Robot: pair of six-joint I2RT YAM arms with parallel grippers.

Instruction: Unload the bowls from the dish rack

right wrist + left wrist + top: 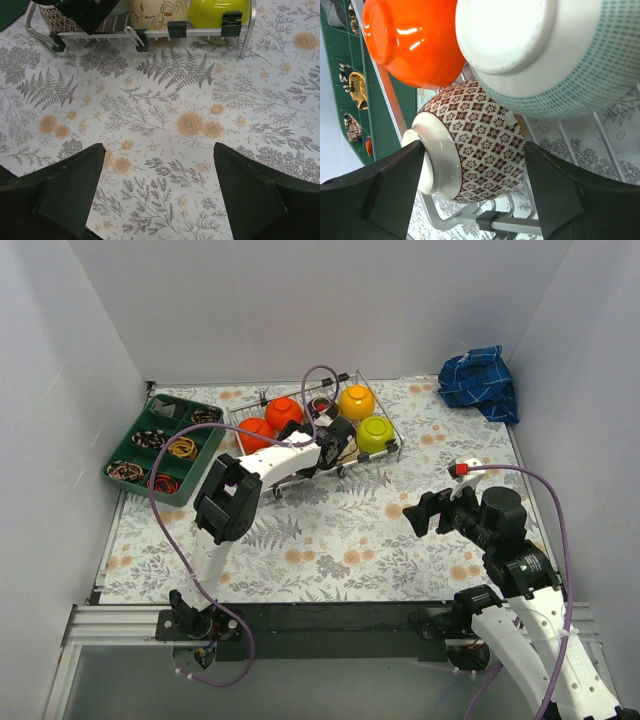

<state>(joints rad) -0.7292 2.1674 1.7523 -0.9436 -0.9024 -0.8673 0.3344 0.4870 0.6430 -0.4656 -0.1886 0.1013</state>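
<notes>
The dish rack sits far and centre-left on the floral tabletop, between the green compartment tray on the left and a crumpled blue cloth at the far right. The left gripper reaches into the rack's near side. Its jaws straddle a brown lattice-patterned bowl lying upside down, one finger at the bowl's foot and the other at its wall. Whether they press on it I cannot tell. An orange bowl and a white teal-dashed bowl lie just beyond it. The right gripper hangs spread wide and holding nothing over bare tabletop, nearer than a yellow-green bowl.
</notes>
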